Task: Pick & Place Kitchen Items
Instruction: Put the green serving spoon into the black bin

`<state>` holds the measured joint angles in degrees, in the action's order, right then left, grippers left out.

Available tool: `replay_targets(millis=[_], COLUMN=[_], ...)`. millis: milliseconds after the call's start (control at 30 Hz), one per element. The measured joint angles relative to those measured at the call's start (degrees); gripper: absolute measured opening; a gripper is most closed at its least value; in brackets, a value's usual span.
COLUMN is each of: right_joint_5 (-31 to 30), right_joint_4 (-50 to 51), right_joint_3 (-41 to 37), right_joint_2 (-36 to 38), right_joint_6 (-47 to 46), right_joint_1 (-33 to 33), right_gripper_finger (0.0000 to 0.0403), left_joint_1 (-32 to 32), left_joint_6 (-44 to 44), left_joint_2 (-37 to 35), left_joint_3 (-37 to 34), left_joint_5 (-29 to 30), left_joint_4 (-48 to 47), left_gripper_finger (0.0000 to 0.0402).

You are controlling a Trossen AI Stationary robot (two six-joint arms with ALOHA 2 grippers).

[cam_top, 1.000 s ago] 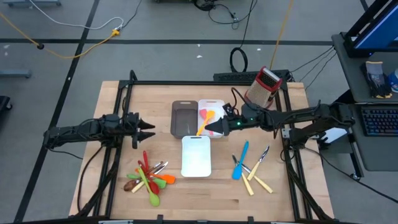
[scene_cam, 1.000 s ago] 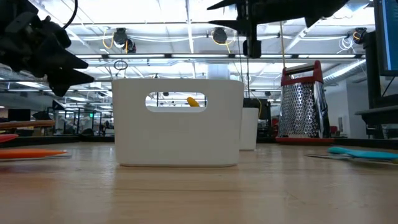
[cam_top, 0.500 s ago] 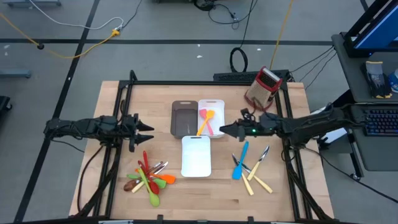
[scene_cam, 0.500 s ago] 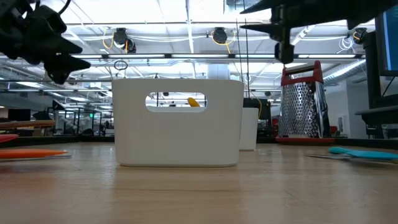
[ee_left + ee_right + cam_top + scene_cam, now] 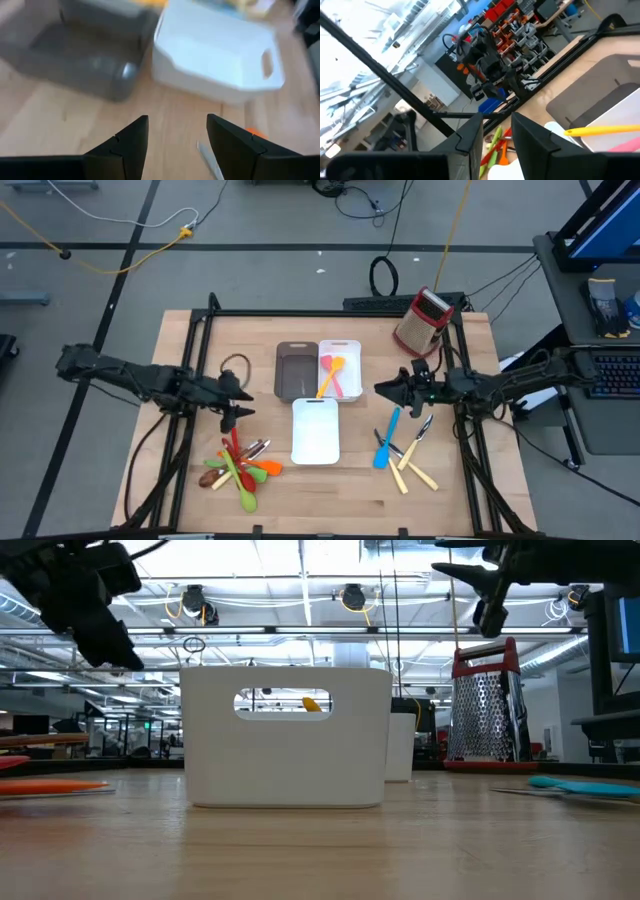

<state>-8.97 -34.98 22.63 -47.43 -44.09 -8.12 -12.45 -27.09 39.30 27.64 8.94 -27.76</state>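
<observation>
A pile of red, green, orange and brown utensils (image 5: pixel 238 465) lies near the table's front left. My left gripper (image 5: pixel 238 406) hovers open just beyond the pile, tilted down, with nothing between its fingers (image 5: pixel 177 127). An orange spatula (image 5: pixel 330 374) and a pink one (image 5: pixel 343 383) lie in the far white tray (image 5: pixel 341 347). A blue spatula (image 5: pixel 385 438) and cream-handled knives (image 5: pixel 414 468) lie on the wood at the right. My right gripper (image 5: pixel 380 390) hangs open and empty above the table, beyond the blue spatula and right of the trays.
A dark-brown tray (image 5: pixel 294 370) stands left of the far white tray. A second white tray (image 5: pixel 316 430) sits nearer the front edge. A red-and-metal grater (image 5: pixel 425 320) stands at the far right corner. Bare wood shows along the front edge.
My right gripper has drawn back from over the far white tray toward the table's right edge, empty, leaving the orange spatula in the tray. My left gripper has tipped downward and shifted a little toward the near edge, closer to the utensil pile.
</observation>
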Motion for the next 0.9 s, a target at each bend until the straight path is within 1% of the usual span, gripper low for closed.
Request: replay_targets(millis=[233,333,467,600,767,900], right_joint_5=[0.15,0.16,0.2,0.17,0.11,0.09], right_joint_4=[0.06,0.02,-0.06,-0.4,-0.84,-1.27], right_joint_3=[-2.72,-3.84,-5.6,-7.62,-9.54,-10.67], right_joint_2=[2.47,3.44,4.93,6.18,7.75,8.94], right_joint_6=[7.93,10.53,11.77,11.82,11.92,12.51], right_joint_1=[-0.87,-1.27,-1.38,-1.38,-1.38,-1.38], right_gripper_finger=[0.0095,0.0095,0.0094,0.0095,0.0094,0.0095], left_joint_1=[-4.3,-6.47,-9.34,-11.64,-14.21,-15.58], left_joint_6=[-6.35,-8.85,-12.4,-17.84,-26.34,-38.2], left_joint_2=[12.94,16.81,20.72,23.66,26.05,27.41], left_joint_3=[12.34,17.29,22.69,25.23,25.46,25.46], left_joint_5=[-1.49,-1.55,-2.77,-5.0,-7.82,-11.52], left_joint_4=[-15.69,-21.82,-26.67,-28.63,-30.8,-33.1], left_gripper_finger=[0.0207,0.0207,0.0207,0.0207,0.0207,0.0207])
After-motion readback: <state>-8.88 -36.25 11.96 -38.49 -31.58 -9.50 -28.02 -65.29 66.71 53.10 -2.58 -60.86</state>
